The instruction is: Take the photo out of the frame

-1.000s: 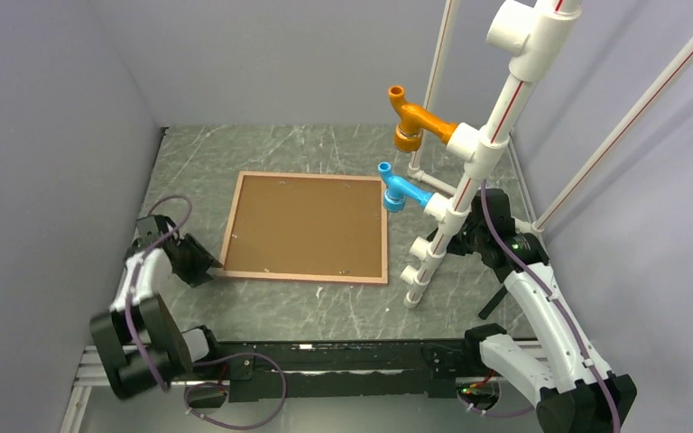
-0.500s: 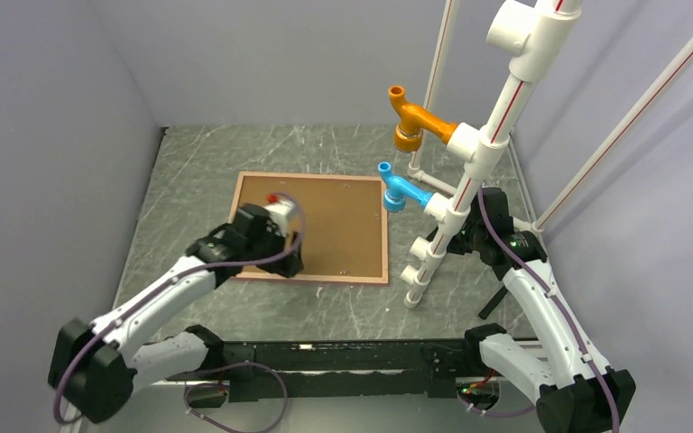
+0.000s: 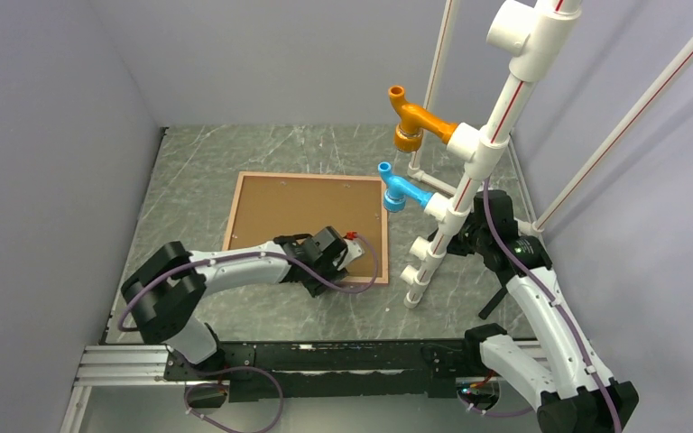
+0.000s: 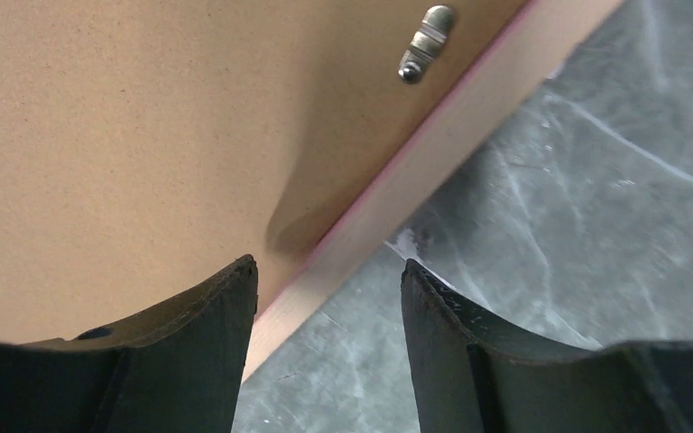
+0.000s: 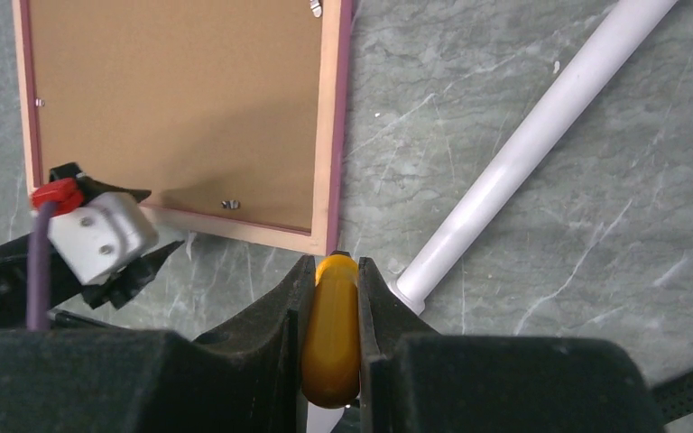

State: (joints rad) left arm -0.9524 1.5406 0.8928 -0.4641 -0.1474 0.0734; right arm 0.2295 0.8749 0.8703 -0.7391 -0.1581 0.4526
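Observation:
The pink frame lies face down on the marble table, its paler back side up. The plain brown backing board fills it. The photo is hidden under the board. My left gripper is open at the right part of the frame's near edge. In the left wrist view its fingers straddle the frame's border, with a metal clip ahead. My right gripper is shut on a yellow-orange handle just off the frame's near right corner.
A white pipe rack with an orange fitting and a blue fitting stands right of the frame. One pipe lies beside my right gripper. Grey walls close in the left, the back and the right.
My left arm has swung from the table's left side across the frame to the right part of its near edge. The right arm and the frame have not moved.

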